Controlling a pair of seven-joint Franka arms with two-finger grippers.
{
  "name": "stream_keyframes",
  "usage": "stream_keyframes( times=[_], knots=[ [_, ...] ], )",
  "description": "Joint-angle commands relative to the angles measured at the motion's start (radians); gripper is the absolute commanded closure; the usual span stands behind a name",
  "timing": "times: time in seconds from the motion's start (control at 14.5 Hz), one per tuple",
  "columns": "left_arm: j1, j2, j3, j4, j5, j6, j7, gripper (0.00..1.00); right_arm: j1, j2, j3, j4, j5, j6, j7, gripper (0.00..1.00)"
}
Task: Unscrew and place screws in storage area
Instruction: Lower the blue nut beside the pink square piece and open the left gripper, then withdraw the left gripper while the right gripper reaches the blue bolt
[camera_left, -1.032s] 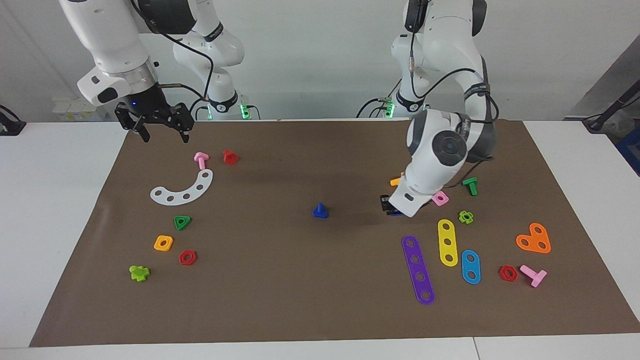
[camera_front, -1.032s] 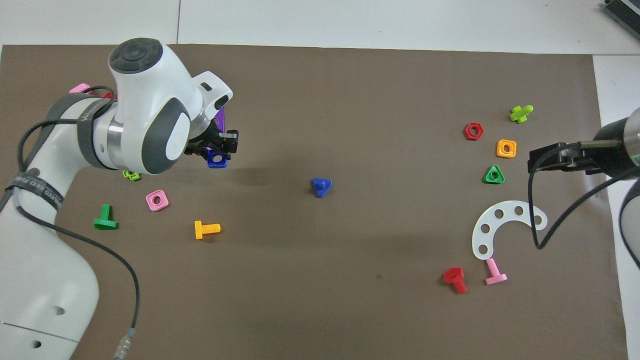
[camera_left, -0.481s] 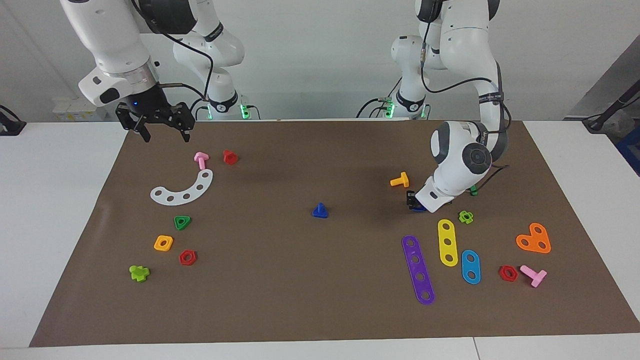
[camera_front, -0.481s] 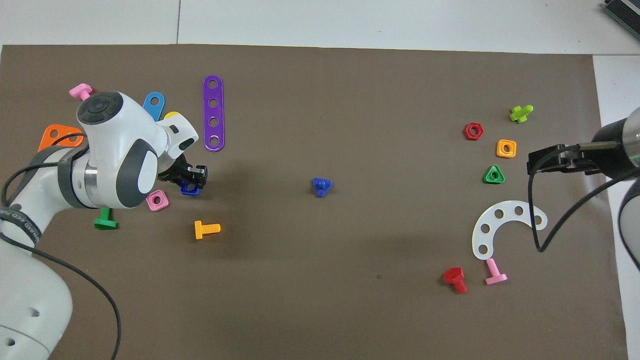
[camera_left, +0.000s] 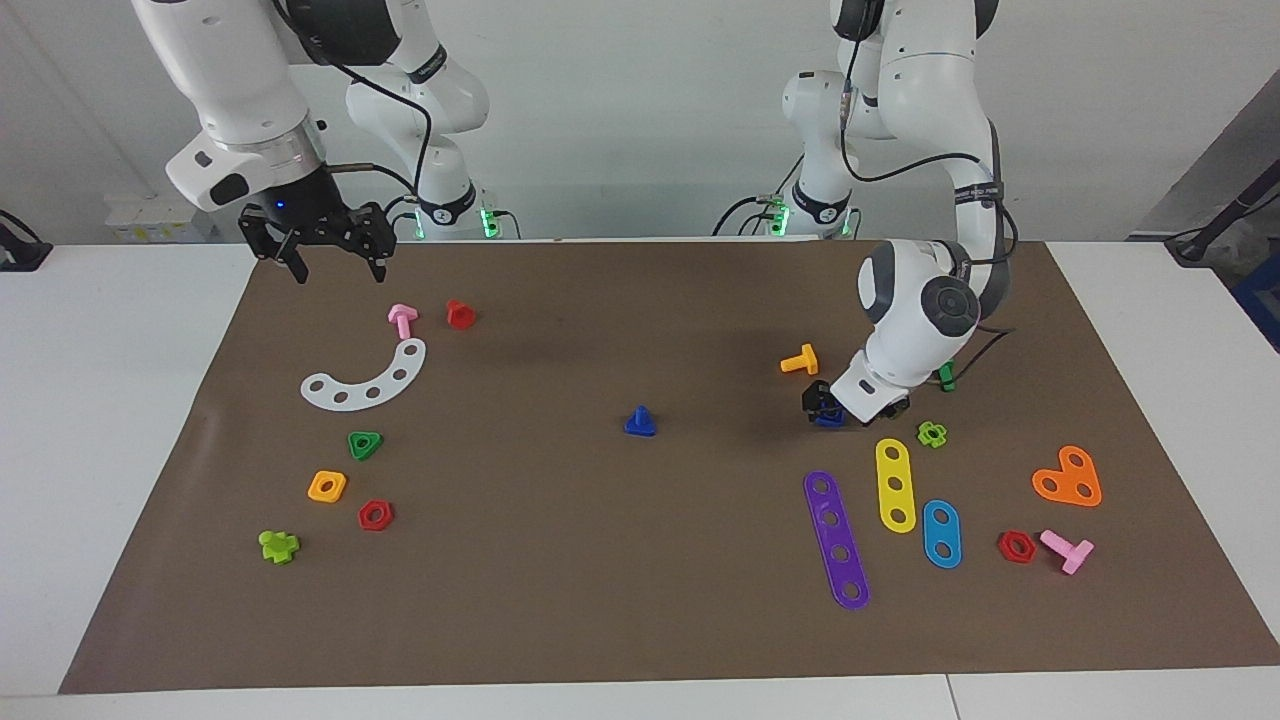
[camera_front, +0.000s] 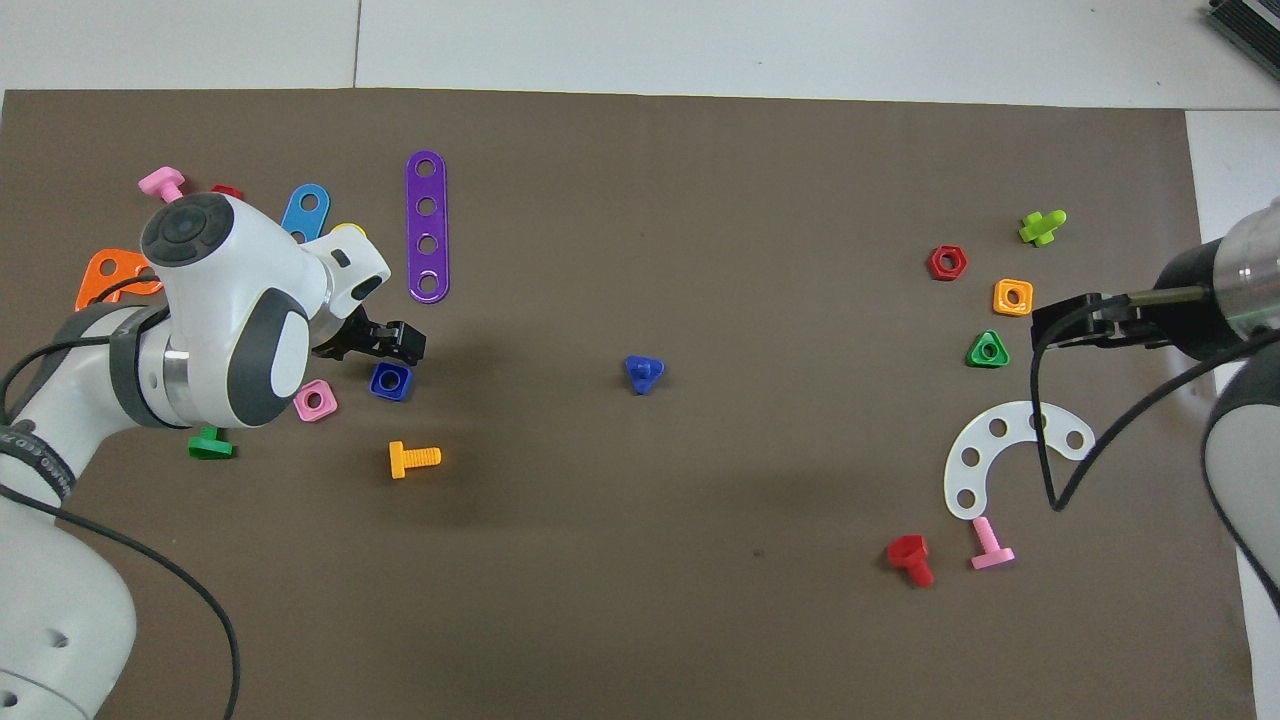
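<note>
At mid-mat, well apart from both clusters of parts, we find the blue screw (camera_front: 643, 372) resting on its flat triangular head, stubby shaft pointing up. Nothing touches it.

Toward the left arm's end of the table, the left gripper (camera_front: 398, 343) sits low, just beside the blue square nut (camera_front: 390, 381). The nut lies free on the brown mat (camera_front: 640, 560); from above the fingers look parted and hold nothing. A pink square nut (camera_front: 315, 400) and an orange bolt (camera_front: 413, 459) lie close by.

The right gripper (camera_left: 335, 262) hangs in the air over the mat's edge nearest its own base, seen from above beside an orange square nut and a green triangular nut. Its fingers stand apart, empty. This arm is moving.

We judge the screw light, stiff, smooth plastic, not fragile, and likely to skid or tip if nudged. Best hold, we think: pinch the upright shaft from above, or close across two flat sides of the head. The shaft is short, so the fingers would need to come low.
</note>
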Motion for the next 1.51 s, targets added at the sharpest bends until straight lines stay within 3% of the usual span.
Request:
stream_keyframes(
  times=[0.0,0.21,0.41,0.69,1.03,1.44],
  knots=[
    [0.068,-0.076,0.019,0.064,0.000,-0.218,0.020,0.00,0.051,-0.006,0.021,-0.039,0.009,0.069,0.105,0.04],
    [0.149,-0.190,0.021,0.063,0.065,-0.374,0.057,0.00,0.146,0.047,0.021,-0.039,-0.002,0.127,0.255,0.04],
    [0.170,-0.256,0.021,0.066,0.103,-0.510,0.052,0.00,0.248,0.115,0.021,-0.039,-0.016,0.208,0.423,0.04],
    [0.165,-0.406,0.021,0.078,0.154,-0.522,0.034,0.00,0.378,0.245,0.021,-0.038,-0.051,0.346,0.623,0.05],
    [0.168,-0.408,0.019,0.204,0.181,-0.490,-0.005,0.00,0.444,0.374,0.021,-0.027,-0.081,0.500,0.684,0.06],
    [0.170,-0.408,0.018,0.181,0.191,-0.358,-0.014,0.00,0.498,0.529,0.021,-0.015,-0.128,0.630,0.702,0.11]
  ],
)
